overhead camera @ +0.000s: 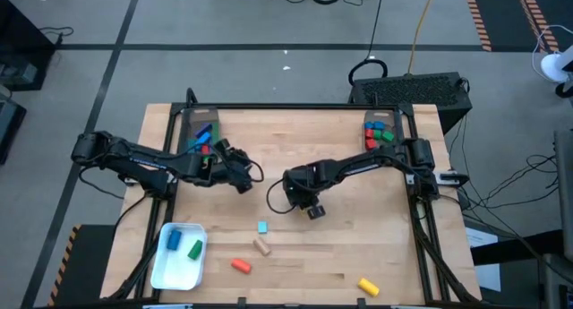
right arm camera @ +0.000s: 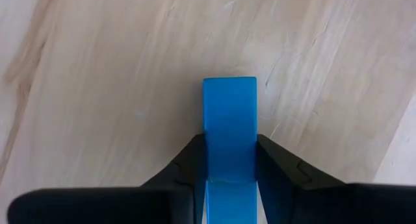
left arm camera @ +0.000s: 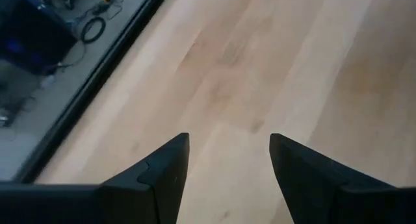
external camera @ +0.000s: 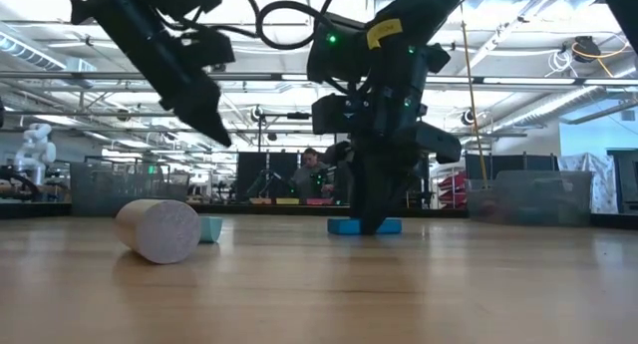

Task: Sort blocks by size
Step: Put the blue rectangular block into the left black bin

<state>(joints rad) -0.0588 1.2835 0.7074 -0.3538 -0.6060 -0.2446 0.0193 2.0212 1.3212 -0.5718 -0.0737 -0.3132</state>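
Note:
A blue bar lies flat on the wooden table near its middle, and my right gripper is shut on it from above. In the low view the bar sticks out on both sides of the dark fingers. My left gripper hangs open over bare wood left of centre, with nothing between its fingers. Loose blocks lie toward the near edge: a light blue cube, a tan cylinder, an orange block and a yellow block. My right gripper pinches the blue bar's two long sides between its two fingers. The fingers point steeply down and lie across the bar. The bar rests flat on the table, one end reaching out past the fingertips.
A white tray at the near left holds a blue and a green block. Two clear bins stand at the far corners, the left one and the right one, each with several blocks. Bare wood lies between the arms.

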